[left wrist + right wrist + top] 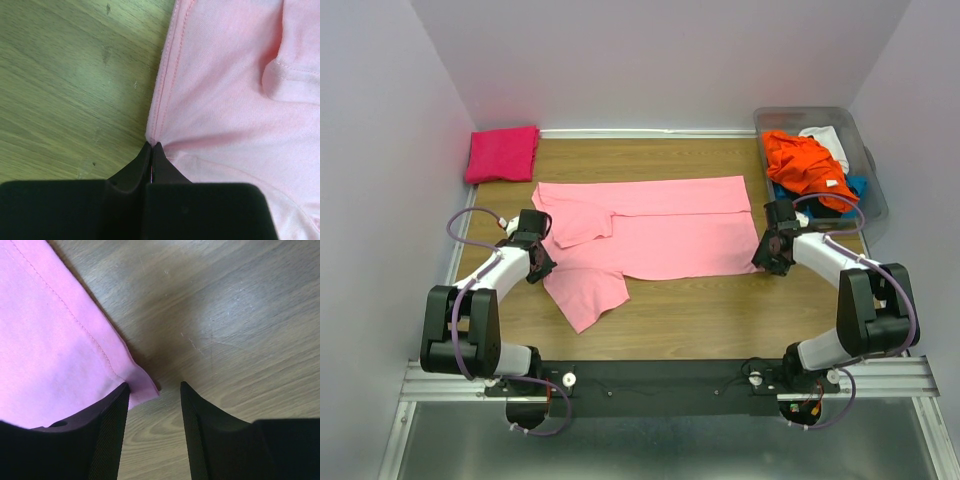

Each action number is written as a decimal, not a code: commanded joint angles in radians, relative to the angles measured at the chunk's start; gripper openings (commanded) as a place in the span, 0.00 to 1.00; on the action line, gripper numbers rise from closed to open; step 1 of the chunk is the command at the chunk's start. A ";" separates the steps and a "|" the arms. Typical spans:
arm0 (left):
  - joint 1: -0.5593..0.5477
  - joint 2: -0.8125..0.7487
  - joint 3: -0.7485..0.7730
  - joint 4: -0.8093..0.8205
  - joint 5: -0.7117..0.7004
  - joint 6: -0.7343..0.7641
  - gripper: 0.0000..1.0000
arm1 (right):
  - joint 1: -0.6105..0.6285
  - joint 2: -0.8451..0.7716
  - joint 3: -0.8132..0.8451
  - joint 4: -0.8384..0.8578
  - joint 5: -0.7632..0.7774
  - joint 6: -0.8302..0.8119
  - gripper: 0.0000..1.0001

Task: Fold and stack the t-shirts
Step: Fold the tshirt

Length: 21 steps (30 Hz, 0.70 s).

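Progress: magenta t-shirt [502,154] folded; light pink t-shirt [660,225] barely started; shirts [805,165] in bin [850,118] pending; left gripper [151,146] pinches pink edge; right gripper [154,386] open astride hem corner.

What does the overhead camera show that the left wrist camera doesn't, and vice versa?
Only overhead: a folded magenta shirt, a bin of shirts, and the right gripper open at a corner of the pink shirt. Only left wrist: edge stitching, and the left gripper shut on that edge. Both: the pink shirt, left gripper, table.
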<state>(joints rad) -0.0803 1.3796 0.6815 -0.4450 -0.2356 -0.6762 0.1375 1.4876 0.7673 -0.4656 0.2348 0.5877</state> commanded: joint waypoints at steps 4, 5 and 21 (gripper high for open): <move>0.011 -0.037 -0.013 -0.032 -0.048 -0.002 0.00 | 0.004 0.054 -0.043 -0.001 -0.043 0.008 0.35; 0.014 -0.045 -0.014 -0.035 -0.053 -0.006 0.00 | 0.002 0.053 -0.042 -0.001 -0.043 0.006 0.33; 0.060 -0.178 0.038 -0.182 -0.007 -0.008 0.00 | 0.002 -0.044 0.058 -0.182 -0.066 -0.023 0.01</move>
<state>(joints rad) -0.0349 1.2537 0.6838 -0.5491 -0.2451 -0.6842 0.1379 1.4803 0.7811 -0.5133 0.1864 0.5831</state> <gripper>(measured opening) 0.010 0.012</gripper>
